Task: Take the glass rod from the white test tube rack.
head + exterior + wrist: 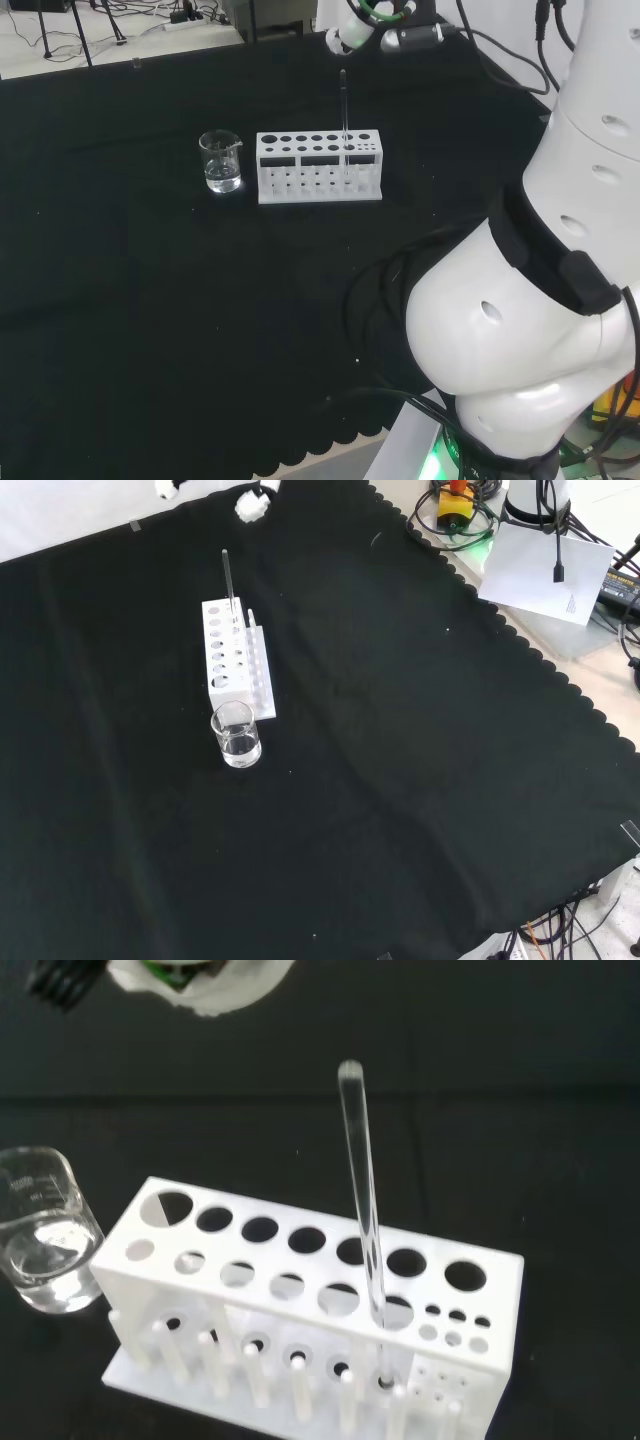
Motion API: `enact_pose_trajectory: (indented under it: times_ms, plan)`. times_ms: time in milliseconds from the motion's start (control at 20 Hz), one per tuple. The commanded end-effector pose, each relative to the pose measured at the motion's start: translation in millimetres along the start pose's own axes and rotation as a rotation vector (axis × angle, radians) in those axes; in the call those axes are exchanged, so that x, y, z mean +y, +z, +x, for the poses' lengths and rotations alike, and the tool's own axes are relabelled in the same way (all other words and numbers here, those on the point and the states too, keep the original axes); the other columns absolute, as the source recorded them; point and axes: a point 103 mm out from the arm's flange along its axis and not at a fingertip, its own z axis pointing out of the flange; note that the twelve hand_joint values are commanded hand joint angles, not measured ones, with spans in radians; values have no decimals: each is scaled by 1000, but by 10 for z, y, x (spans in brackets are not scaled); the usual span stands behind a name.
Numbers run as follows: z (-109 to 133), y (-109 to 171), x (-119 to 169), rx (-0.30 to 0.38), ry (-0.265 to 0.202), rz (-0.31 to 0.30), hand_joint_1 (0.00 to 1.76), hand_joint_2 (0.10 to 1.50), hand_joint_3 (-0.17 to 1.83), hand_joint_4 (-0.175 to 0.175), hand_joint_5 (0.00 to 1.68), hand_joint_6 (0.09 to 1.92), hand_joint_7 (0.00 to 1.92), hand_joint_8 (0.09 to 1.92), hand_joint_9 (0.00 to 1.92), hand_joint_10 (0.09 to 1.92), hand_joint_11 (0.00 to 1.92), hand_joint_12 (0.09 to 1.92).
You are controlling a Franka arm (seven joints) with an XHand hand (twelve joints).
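A white test tube rack (320, 187) stands on the black cloth, with a clear glass rod (344, 110) upright in a hole near its right end in the head view. In the front view the rod (228, 580) rises from the far end of the rack (226, 652). The hand (348, 30) hovers above and beyond the rod's top without touching it; in the front view the hand (254, 502) shows as white tips at the upper edge. The wrist view looks down on the rod (362, 1200) and rack (497, 1290), with a blurred part of the hand (200, 980).
A small glass beaker (221, 162) with clear liquid stands just left of the rack in the head view, nearer than the rack in the front view (237, 735). The arm's white links (540, 300) fill the head view's right. Cables and gear (470, 510) lie beyond the cloth's scalloped edge.
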Motion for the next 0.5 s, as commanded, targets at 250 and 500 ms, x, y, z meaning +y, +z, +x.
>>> enact_pose_trajectory:
  times_ms: [250, 500]
  plan:
    - [-28, 446, 135, 19, -13, 45, 788, 703, 709, -139, 164, 87, 96, 939, 271, 924, 165, 1488]
    - [-88, 602, 199, 62, -25, 29, 690, 738, 705, -150, 209, 87, 169, 962, 454, 911, 289, 1447]
